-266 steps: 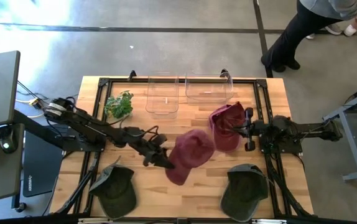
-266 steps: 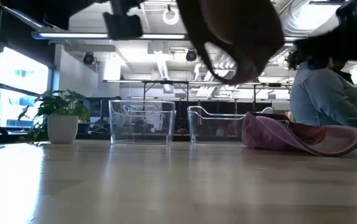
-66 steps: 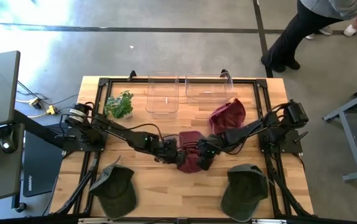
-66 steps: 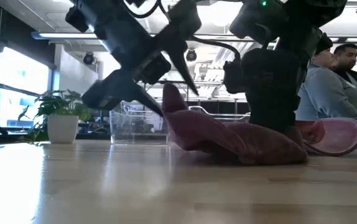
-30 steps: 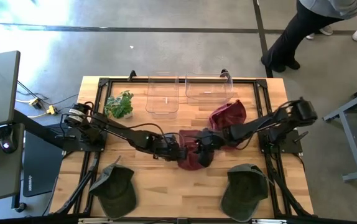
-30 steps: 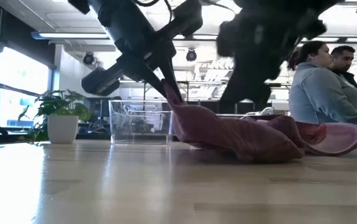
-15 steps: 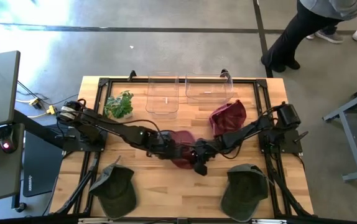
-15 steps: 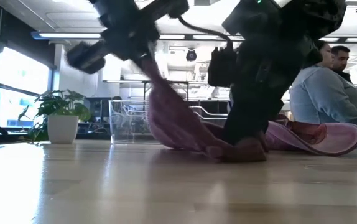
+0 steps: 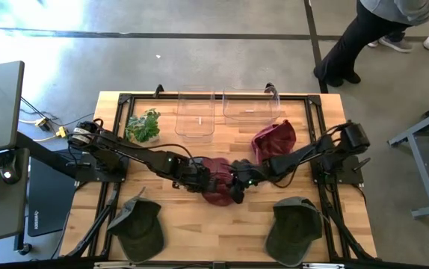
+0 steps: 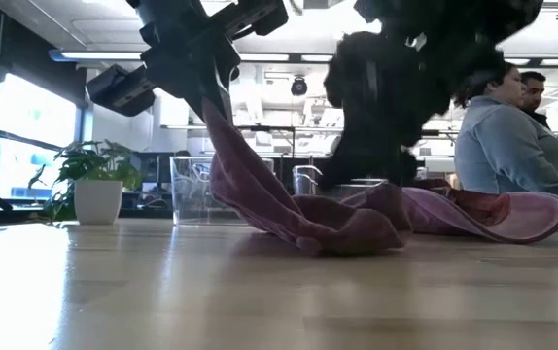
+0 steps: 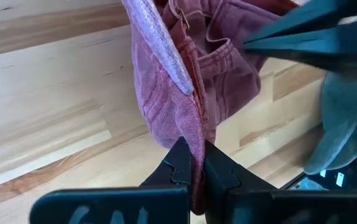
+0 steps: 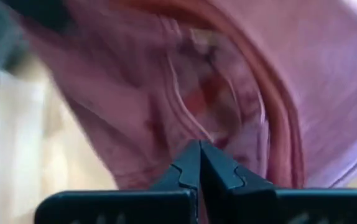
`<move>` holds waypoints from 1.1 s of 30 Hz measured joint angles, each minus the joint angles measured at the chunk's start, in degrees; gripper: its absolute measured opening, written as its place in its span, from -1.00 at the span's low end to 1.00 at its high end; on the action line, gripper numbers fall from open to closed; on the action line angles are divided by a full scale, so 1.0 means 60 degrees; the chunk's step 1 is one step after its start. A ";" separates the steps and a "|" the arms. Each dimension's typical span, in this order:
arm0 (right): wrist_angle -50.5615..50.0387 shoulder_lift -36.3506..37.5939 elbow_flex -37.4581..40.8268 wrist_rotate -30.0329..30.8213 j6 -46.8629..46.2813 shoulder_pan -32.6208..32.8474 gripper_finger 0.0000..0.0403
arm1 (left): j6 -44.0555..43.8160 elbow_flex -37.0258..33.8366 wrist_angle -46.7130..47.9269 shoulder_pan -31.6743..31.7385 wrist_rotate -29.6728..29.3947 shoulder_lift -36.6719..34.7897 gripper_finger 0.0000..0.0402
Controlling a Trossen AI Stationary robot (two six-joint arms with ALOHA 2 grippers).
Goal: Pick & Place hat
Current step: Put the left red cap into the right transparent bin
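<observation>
the maroon hat (image 9: 216,181) lies mid-bench (image 9: 199,232), pinched by the left gripper (image 11: 194,165); the right gripper (image 12: 199,163) is closed against its fabric. a second maroon hat (image 9: 273,140), two clear bins (image 9: 196,113), a potted plant (image 9: 143,125) and two green caps (image 9: 140,228) surround it.

Both arms reached inward and met mid-scene; left gripper (image 9: 213,181) and right gripper (image 9: 237,187) had their jaws closed
</observation>
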State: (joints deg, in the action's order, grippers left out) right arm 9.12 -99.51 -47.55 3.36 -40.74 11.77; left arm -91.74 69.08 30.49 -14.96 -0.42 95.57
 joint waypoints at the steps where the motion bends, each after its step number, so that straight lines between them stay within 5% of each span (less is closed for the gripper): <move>1: 0.0083 -0.0243 0.0007 -0.0120 -0.0071 -0.0013 -1.00 | 0.0000 0.0000 -0.0024 0.0000 -0.0014 0.0000 -1.00; 7: 0.1170 -0.1112 -0.0011 -0.0918 0.0348 -0.0049 -1.00 | 0.0341 0.0000 0.0108 0.0168 0.0133 0.0000 -0.93; 18: 0.0266 0.0332 0.0003 -0.1386 0.1314 -0.0470 -0.97 | 0.2848 -0.0009 0.1771 0.1122 0.2212 -0.1686 -0.16; 25: -0.0960 0.1264 0.0018 -0.1560 0.2106 -0.0466 -0.68 | 0.5539 -0.0007 0.0122 -0.0245 0.1298 -0.2114 -0.10; 33: -0.1833 0.2130 0.0007 -0.2485 0.2283 -0.0459 -0.36 | 0.9703 0.0018 -0.1630 -0.1476 0.1118 -0.0667 -0.10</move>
State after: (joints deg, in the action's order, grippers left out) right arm -1.88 -86.73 -47.51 -11.55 -27.04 9.02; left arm -33.53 69.19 20.71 -23.82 6.29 91.57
